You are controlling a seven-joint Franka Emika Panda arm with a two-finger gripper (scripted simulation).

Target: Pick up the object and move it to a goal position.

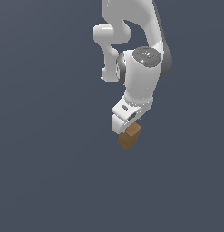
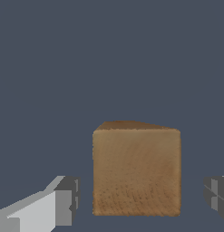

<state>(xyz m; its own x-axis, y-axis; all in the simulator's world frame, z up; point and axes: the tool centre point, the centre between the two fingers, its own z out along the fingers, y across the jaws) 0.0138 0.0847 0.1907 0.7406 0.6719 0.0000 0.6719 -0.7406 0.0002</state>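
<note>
With the gripper (image 2: pixel 140 199) spread wide and holding nothing, its fingers (image 2: pixel 63 204) flank the block (image 2: pixel 136 170), gaps on both sides. Block stands just under the hand. I'd centre, drop lower, then close squarely on the flat sides.

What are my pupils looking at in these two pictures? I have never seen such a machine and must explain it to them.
Both are computer-drawn pictures of a simulated white robot arm. The exterior view is from a camera off the arm, looking at the whole scene; the wrist view is from a camera on the arm's wrist, looking past the gripper. The only other thing is a brown wooden block on a plain dark grey surface. In the wrist view the jaws stand open, one on each side of the block, with a gap on both sides. Nothing is held yet.
</note>
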